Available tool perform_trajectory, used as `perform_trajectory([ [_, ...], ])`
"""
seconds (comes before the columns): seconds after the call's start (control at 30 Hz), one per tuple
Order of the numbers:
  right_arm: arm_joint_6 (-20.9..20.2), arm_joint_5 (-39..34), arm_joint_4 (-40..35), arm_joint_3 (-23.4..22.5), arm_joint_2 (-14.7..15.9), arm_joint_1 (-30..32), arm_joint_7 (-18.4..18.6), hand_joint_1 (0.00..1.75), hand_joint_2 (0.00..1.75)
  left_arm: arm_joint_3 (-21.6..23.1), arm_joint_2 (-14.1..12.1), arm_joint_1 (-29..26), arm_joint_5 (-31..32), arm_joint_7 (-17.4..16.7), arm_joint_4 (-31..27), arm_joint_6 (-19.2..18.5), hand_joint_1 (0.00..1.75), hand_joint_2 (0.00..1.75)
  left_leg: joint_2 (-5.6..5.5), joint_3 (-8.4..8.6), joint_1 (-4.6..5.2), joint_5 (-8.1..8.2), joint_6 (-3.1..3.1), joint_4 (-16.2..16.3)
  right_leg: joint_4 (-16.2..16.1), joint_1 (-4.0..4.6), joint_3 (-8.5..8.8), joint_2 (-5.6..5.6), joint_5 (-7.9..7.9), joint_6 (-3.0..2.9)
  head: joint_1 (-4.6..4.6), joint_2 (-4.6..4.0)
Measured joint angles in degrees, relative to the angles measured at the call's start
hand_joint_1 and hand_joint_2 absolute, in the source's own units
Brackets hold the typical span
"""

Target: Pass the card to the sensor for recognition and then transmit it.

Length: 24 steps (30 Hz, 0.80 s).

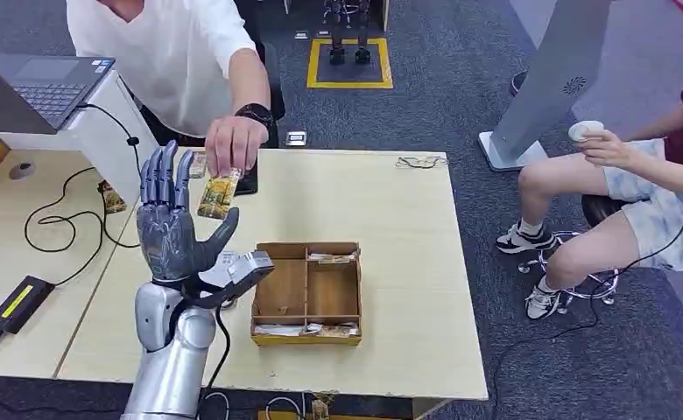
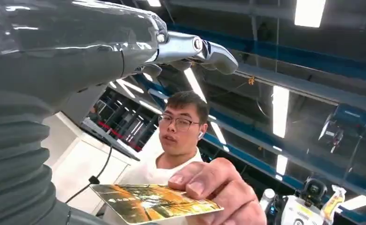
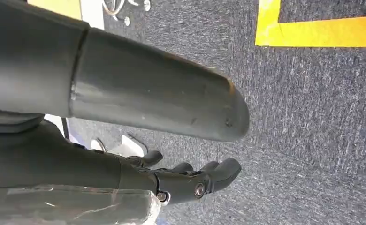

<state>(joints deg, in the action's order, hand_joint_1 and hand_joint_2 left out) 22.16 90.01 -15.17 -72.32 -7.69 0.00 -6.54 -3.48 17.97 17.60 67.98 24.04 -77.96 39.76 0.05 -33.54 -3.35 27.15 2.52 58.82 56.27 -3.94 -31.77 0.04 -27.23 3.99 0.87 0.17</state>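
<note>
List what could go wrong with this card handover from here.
1. The person's hand holds the card by one end, just beside the left hand, whose fingers are spread upright. If they close late or off-line, the card may slip out.
2. The open wooden tray and table lie below; a dropped card would probably land there and need picking up again.
3. The closing fingers might pinch the person's fingertips, which overlap the card.
</note>
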Motion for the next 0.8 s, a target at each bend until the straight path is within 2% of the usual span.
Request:
perform_trajectory([
  [0.23,0.52,-0.02,0.5,0.55,0.35,0.0,-0.02,0.0,0.0,-0.22,0.02,-0.01,3.75,-1.94,0.09,0.0,0.0,1.75,0.0,0.0,0.0,0.0,0.0,0.0,0.0,0.0,0.01,0.0,0.0,0.0,0.02,0.0],
  [0.4,0.55,-0.02,0.83,1.29,0.61,0.01,0.02,0.0,0.0,-0.26,-0.06,-0.02,9.51,-7.09,0.11,0.0,0.0,1.75,0.0,-0.01,0.0,0.0,0.0,0.0,0.0,0.0,0.0,0.0,0.0,0.0,0.02,0.0],
  [0.43,0.55,0.0,0.92,1.44,0.65,0.01,0.02,0.0,0.0,-0.26,-0.15,-0.02,10.38,-8.38,0.17,0.0,1.75,1.75,0.0,-0.01,0.0,0.0,0.0,0.0,0.0,0.0,0.0,0.0,0.0,0.0,0.0,0.0],
  [0.53,0.57,-0.02,1.11,2.03,0.72,0.02,0.37,0.0,0.0,-0.26,-0.35,0.01,11.15,-11.61,0.68,0.0,1.75,1.75,0.0,0.0,0.0,0.0,0.0,0.0,0.0,0.0,0.0,0.0,0.0,0.0,0.0,0.0],
  [0.6,0.83,-0.02,1.14,2.3,0.74,0.06,0.42,0.0,0.0,-0.22,-0.35,0.03,10.01,-12.52,1.35,0.0,1.75,1.75,0.0,0.0,0.0,0.0,0.0,0.0,0.0,0.0,-0.01,0.0,0.0,0.0,0.0,0.0],
  [0.8,0.92,-0.02,1.11,2.47,0.76,0.17,0.5,0.0,0.0,0.04,-0.35,-0.07,9.84,-12.63,2.03,0.02,1.75,1.75,0.0,-0.01,0.0,0.0,0.0,0.0,0.0,0.0,-0.01,0.0,0.0,0.0,0.0,0.0],
])
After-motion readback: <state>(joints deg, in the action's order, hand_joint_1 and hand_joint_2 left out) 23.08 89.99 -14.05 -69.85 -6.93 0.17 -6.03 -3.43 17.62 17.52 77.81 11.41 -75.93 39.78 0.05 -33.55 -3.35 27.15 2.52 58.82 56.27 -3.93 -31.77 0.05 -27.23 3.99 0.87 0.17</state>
